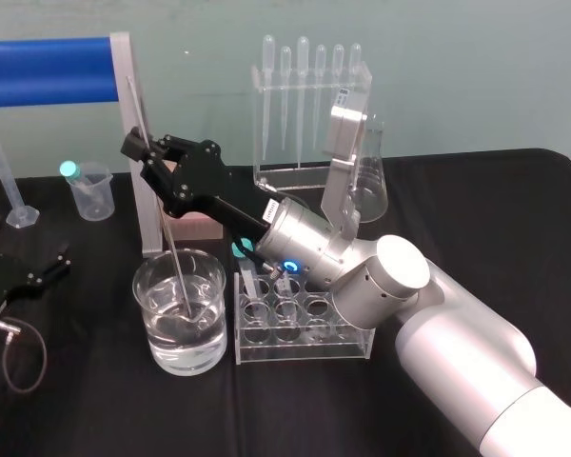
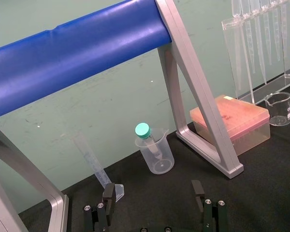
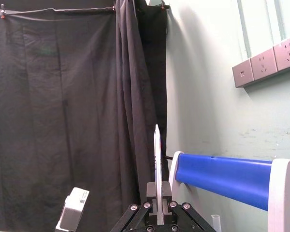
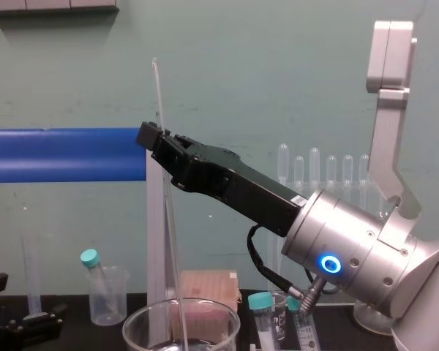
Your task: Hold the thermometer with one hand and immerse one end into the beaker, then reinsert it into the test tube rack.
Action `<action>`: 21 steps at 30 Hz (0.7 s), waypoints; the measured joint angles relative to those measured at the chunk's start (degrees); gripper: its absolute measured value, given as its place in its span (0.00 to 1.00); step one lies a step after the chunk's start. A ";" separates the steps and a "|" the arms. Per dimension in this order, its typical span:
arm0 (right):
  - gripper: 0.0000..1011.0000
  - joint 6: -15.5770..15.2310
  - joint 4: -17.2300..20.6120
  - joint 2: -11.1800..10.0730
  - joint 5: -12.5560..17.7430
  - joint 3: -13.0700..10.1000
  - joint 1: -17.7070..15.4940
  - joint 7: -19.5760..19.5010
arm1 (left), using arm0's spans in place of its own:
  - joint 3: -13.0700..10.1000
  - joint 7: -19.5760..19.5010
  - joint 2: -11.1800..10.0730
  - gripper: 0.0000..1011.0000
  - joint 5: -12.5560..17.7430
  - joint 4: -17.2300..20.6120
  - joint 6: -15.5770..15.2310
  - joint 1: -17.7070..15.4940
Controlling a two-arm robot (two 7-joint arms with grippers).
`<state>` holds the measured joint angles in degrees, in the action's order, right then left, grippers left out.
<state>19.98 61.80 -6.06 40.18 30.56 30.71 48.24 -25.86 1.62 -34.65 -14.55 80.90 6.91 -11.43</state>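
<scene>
The thermometer (image 1: 167,228) is a long thin glass rod that leans slightly; its lower end dips into the water in the large glass beaker (image 1: 141,286). My right gripper (image 1: 145,152) is shut on the rod's upper part, well above the beaker's rim. Seen from the chest, the rod (image 4: 159,95) sticks up past the black fingers of that gripper (image 4: 152,137) and runs down into the beaker (image 4: 179,322). The right wrist view looks along the thermometer (image 3: 157,154) pinched in the right gripper (image 3: 158,197). The clear test tube rack (image 1: 305,328) stands just right of the beaker. My left gripper (image 2: 153,193) rests open and holds nothing.
A blue bar on a grey frame (image 1: 133,143) stands behind the beaker, beside a pink tip box (image 2: 232,121). A small beaker with a teal-capped tube (image 1: 88,190), a graduated cylinder (image 1: 9,186), a pipette stand (image 1: 309,105) and a conical flask (image 1: 371,181) line the back. The left gripper (image 1: 43,269) lies at the table's left edge.
</scene>
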 joint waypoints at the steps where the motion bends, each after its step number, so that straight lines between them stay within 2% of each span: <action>1: 0.06 0.00 0.00 0.00 0.00 0.00 0.00 0.00 | 0.00 0.00 0.00 1.00 0.00 0.00 0.00 0.00; 21: 0.06 0.00 0.00 0.00 0.00 0.00 0.00 0.00 | 0.00 0.00 0.00 1.00 0.00 0.00 0.00 0.00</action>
<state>19.98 61.80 -6.06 40.18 30.56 30.71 48.24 -25.86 1.62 -34.65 -14.55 80.90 6.91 -11.43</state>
